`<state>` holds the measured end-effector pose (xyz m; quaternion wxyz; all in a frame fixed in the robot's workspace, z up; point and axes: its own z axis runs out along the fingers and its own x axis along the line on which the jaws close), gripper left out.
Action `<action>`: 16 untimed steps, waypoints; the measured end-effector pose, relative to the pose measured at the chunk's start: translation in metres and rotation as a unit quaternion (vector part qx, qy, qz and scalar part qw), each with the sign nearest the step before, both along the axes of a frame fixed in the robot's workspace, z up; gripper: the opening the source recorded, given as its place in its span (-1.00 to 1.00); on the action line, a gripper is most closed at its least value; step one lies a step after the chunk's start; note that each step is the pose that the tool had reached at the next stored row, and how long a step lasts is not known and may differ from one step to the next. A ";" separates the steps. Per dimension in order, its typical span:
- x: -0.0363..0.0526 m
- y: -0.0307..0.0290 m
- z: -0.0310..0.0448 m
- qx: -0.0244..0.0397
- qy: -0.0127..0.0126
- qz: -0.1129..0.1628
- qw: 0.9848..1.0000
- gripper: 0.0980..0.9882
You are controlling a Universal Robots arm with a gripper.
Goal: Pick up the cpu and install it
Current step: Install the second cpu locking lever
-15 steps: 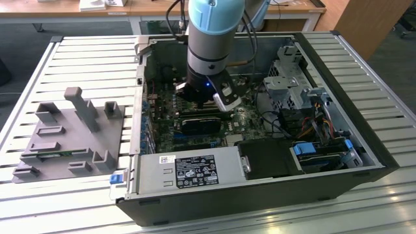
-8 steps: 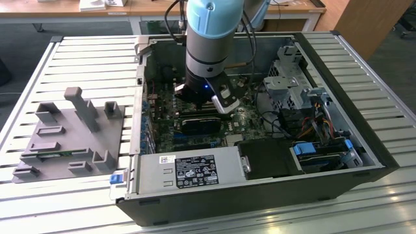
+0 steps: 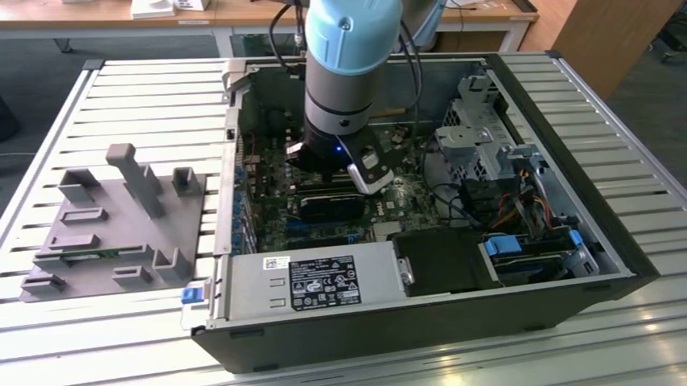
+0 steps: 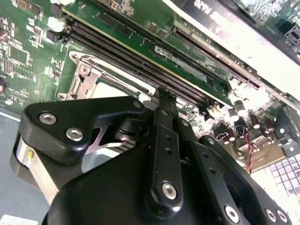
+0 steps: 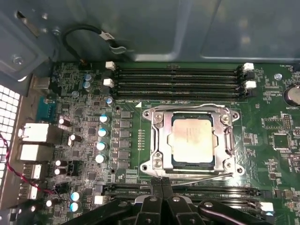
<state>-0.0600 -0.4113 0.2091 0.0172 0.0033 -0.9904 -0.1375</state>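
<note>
Gripper (image 5: pixel 161 183) fingers are pressed together with nothing between them. In the first wrist view the two black fingertips (image 5: pixel 157 182) meet at one thin line, just beside the edge of the metal socket frame (image 5: pixel 157 140). In the second wrist view the gripper (image 4: pixel 161 93) looks the same, its tips closed over the green board.

The cpu (image 5: pixel 193 140) sits flat inside the socket, with its shiny silver top facing up. The metal frame goes all around it, and a thin wire lever (image 5: pixel 197 175) lies along the side of the frame nearest the gripper. The cpu is not touching the gripper.

Long black memory slots (image 5: pixel 178 79) run in rows on the far side of the socket, and more slots lie close to the fingers. Small round silver cans (image 5: pixel 102 132) stand in a line on the motherboard (image 5: pixel 274 140) next to the socket.

In the exterior view the grey and blue arm (image 3: pixel 343 72) reaches straight down into the open computer case (image 3: pixel 601 241). The case lies on a slatted metal table (image 3: pixel 140 104). A grey power supply box (image 3: pixel 311 281) with a white label sits at the near side of the case. On the exterior view's left, a grey plastic holder (image 3: pixel 118 225) with tall posts rests on the table, well apart from the arm.
</note>
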 end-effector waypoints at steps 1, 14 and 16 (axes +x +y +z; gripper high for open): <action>-0.0009 -0.0002 -0.0001 0.003 0.000 0.000 1.000 -0.98; -0.0057 -0.0004 -0.0101 0.017 0.000 0.000 1.000 -0.98; -0.0059 -0.0004 -0.0117 0.017 0.000 0.000 1.000 -0.98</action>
